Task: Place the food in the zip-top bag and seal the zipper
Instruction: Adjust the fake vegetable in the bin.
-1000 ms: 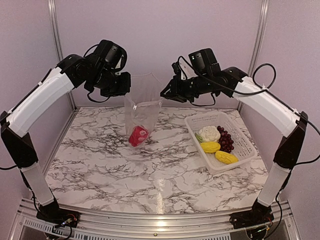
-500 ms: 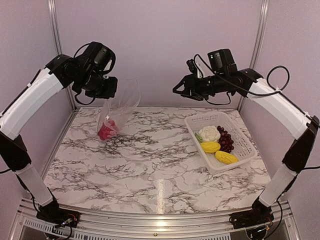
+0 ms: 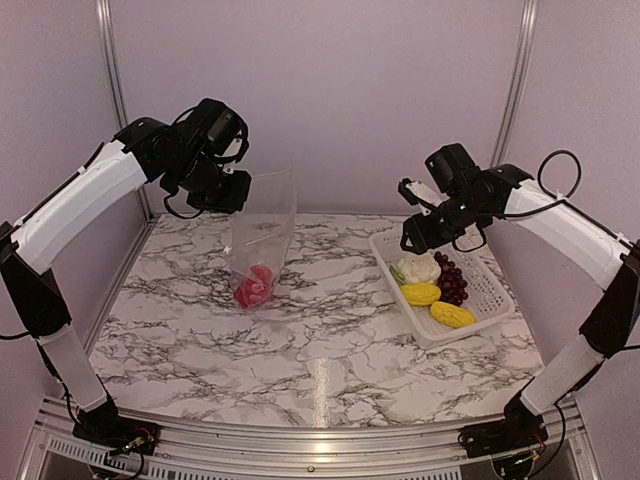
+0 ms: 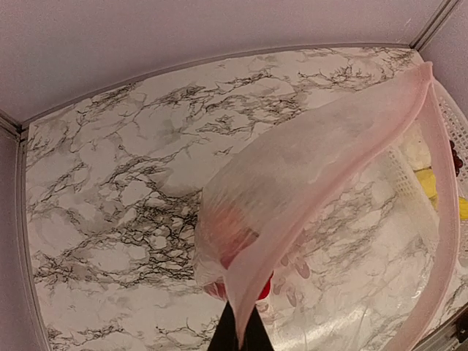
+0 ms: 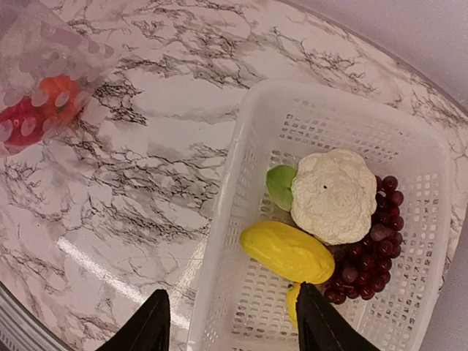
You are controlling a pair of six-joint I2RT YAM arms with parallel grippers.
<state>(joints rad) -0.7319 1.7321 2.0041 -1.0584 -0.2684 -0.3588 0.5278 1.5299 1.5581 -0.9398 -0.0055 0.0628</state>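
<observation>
**Status.** The left gripper (image 3: 232, 188) has its fingers closed on the upper edge of the zip-top bag (image 3: 264, 232) and holds it hanging above the left-centre of the table (image 3: 330, 330). The bag's lower end is at or near the table surface. The zipper (image 4: 446, 183) lies unsealed and the mouth gapes toward the basket (image 5: 219, 219). The red piece (image 3: 252, 288) and the orange fruit (image 5: 62, 93) lie at the bottom of the bag.

**Change.** A second ago both grippers were at the bag mouth. The right gripper (image 5: 230, 307) has since let go, parted its fingers and come down over the basket. It now stands empty above the cauliflower (image 5: 333, 196), the yellow piece (image 5: 287, 252) and the grape bunch (image 5: 373, 256). The second yellow piece is partly hidden behind a finger. The bag swung left and has returned toward the centre.

**Meaning.** Two items are loaded and four are left in the basket. The right arm is probably set to pick up another item. With only one corner supported, the mouth may sag and narrow the entry.
</observation>
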